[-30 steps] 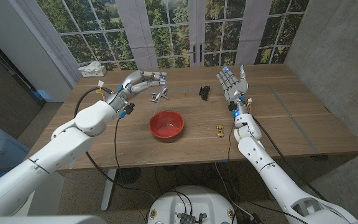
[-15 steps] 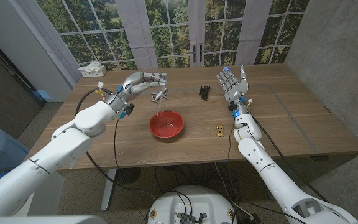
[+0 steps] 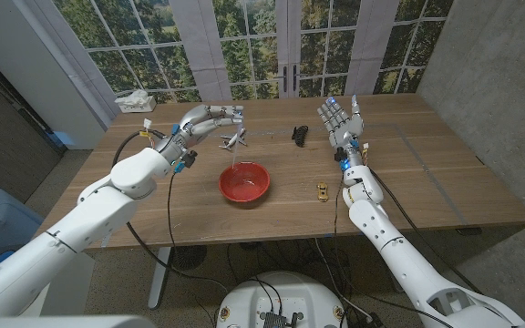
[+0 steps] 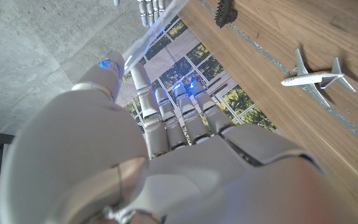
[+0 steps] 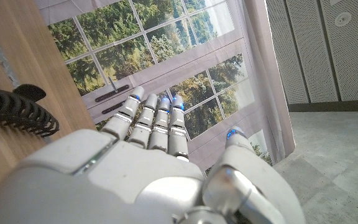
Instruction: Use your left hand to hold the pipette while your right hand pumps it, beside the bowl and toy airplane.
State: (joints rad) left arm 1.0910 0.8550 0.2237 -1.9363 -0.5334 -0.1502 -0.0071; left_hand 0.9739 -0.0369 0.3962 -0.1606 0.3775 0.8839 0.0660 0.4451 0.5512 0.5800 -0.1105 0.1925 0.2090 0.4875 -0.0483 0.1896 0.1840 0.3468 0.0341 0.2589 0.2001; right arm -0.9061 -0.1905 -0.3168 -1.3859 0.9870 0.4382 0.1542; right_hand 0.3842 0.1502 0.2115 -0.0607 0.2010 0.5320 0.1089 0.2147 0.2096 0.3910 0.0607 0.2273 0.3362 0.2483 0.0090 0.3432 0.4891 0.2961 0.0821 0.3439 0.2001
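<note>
One red bowl [image 3: 244, 182] sits near the bench's [image 3: 427, 182] front edge, one toy plane [image 3: 234, 140] behind it. The left hand [image 3: 203, 121] holds one clear pipette [image 3: 234, 153], apparently hanging over the bowl. The right hand [image 3: 339, 120] is raised, fingers spread, grasping nothing.

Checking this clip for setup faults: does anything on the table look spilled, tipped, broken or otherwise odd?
Nothing stands out. The red bowl sits upright with no spill around it, the small white toy airplane rests on its belly beyond it, and the left hand holds the thin clear pipette.
</note>
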